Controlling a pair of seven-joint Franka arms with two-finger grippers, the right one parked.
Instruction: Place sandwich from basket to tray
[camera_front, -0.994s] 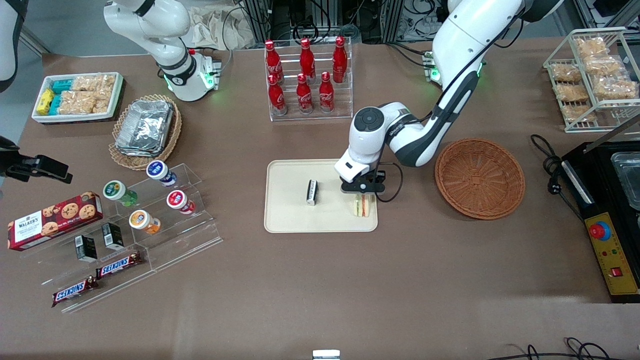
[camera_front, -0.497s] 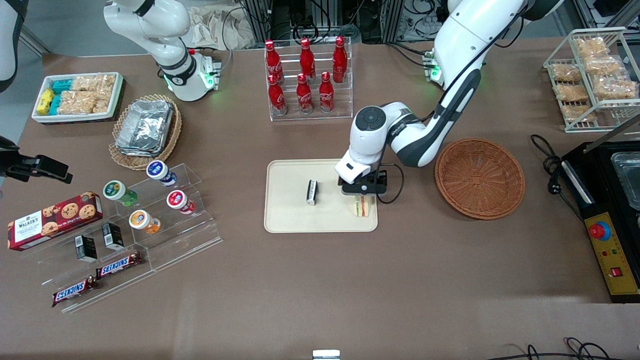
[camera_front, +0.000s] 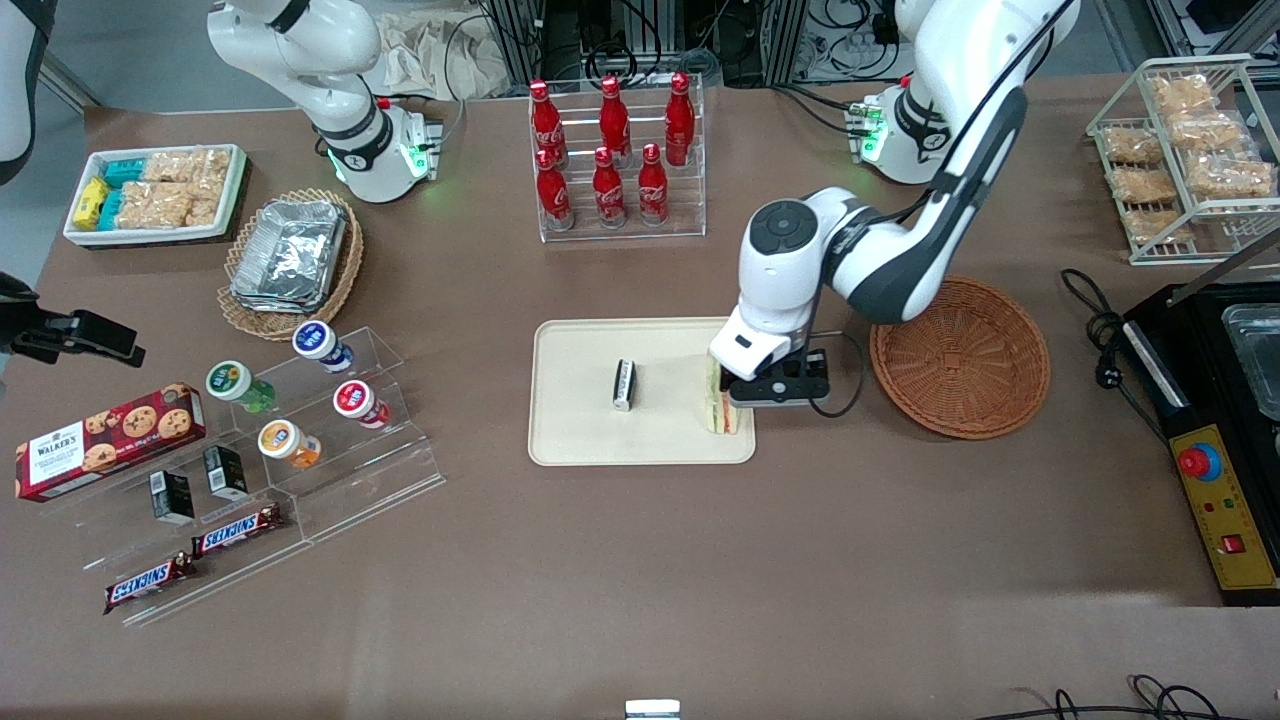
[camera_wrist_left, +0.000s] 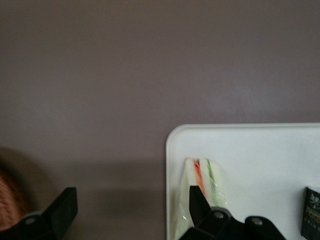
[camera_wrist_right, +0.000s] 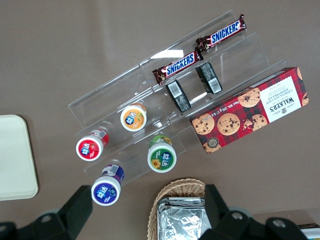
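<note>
From the front, your gripper (camera_front: 772, 395) hangs well above the tray's edge, at the end closest to the basket (camera_front: 960, 357). The sandwich (camera_front: 718, 400) stands on its edge on the tray (camera_front: 580, 420), just beside the gripper, toward the parked arm's end of the table. The round woven basket sits near the gripper toward the working arm's end, with nothing in it. A small dark packet (camera_front: 624, 385) lies on the tray, farther from the gripper than the sandwich.

From your left wrist camera, the gripper (camera_wrist_left: 132, 212) is spread wide with nothing between its two black fingers (camera_wrist_left: 62, 210). One finger sits over the bare brown table (camera_wrist_left: 150, 65); the other overlaps the sandwich (camera_wrist_left: 202, 175), whose red and green filling stripes face the camera. The sandwich rests on the tray (camera_wrist_left: 260, 145), close to its rounded corner. The dark packet (camera_wrist_left: 311, 212) shows at the picture's edge, and a sliver of the basket (camera_wrist_left: 9, 200) at the other edge.

The right wrist camera shows only two corners of the tray (camera_wrist_right: 15, 155).
</note>
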